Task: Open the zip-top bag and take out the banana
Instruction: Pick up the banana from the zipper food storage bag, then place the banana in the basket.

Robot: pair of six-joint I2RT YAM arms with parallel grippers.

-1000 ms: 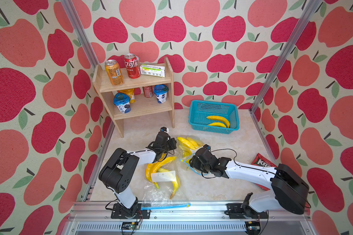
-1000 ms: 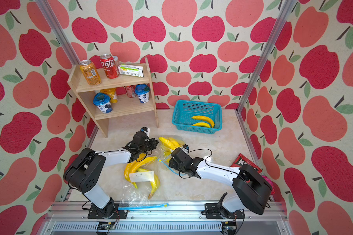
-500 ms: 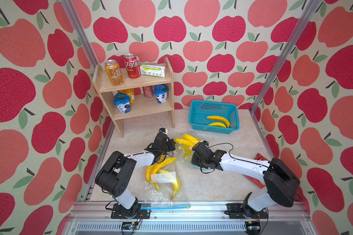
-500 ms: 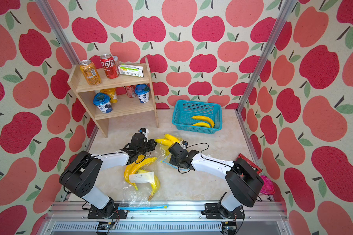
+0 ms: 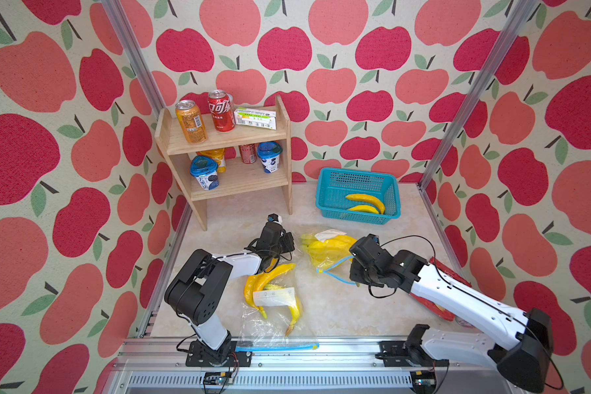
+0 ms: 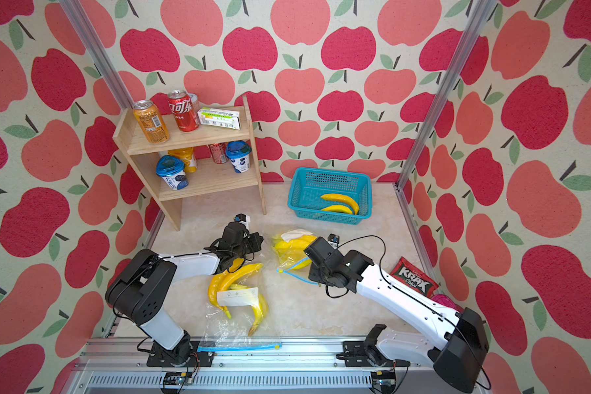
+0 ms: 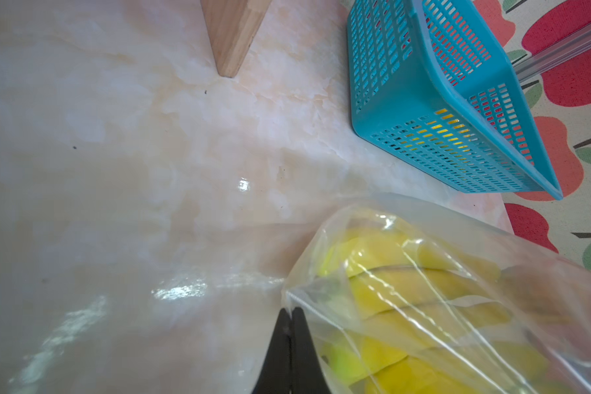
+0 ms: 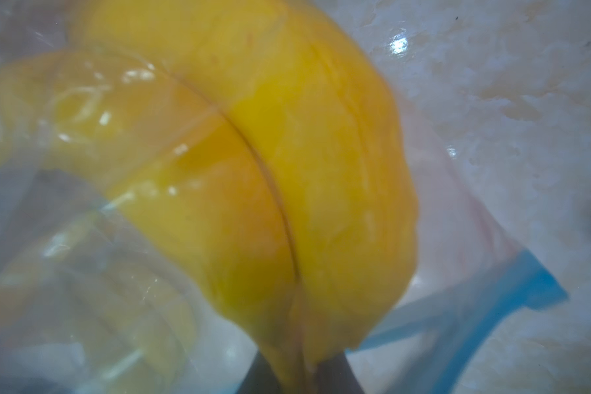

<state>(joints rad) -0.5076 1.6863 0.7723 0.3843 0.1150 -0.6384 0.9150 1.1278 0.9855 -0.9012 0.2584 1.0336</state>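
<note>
**Right jaws close on a banana that is still in the bag**

The big change is on the right arm. A second ago its jaws stood wide at the mouth of the bag. Now the right end effector [image 8: 299, 377] has closed to a narrow gap on the tapering end of a banana [image 8: 287, 153], as its wrist view shows. The left end effector [image 7: 290, 317] is pressed fully together, as it was before, and looks to have a corner of the bag's film nipped at its tips.

The zip-top bag [image 5: 316, 256] lies on the table [image 5: 338, 307] between the two arms, in front of the blue basket [image 5: 355, 179]. It has barely shifted. Its blue zip strip [image 5: 335, 277] splays in a V, so I'd say the opening is done. The pull-out looks ready to begin, with the left side anchoring the film. The banana is gripped but still inside the bag.

As for writing, on the wooden shelf [image 5: 219, 143] the red can [image 5: 221, 111] carries white Chinese Coca-Cola lettering. The blue-lidded cup [image 5: 205, 174] shows Chinese characters beginning 大果. The red packet [image 6: 413, 276] by the right arm reads "KRAX", with "Chips" beneath. The print on the white label [image 5: 273, 296] on the second bag of bananas is too small to make out.
</note>
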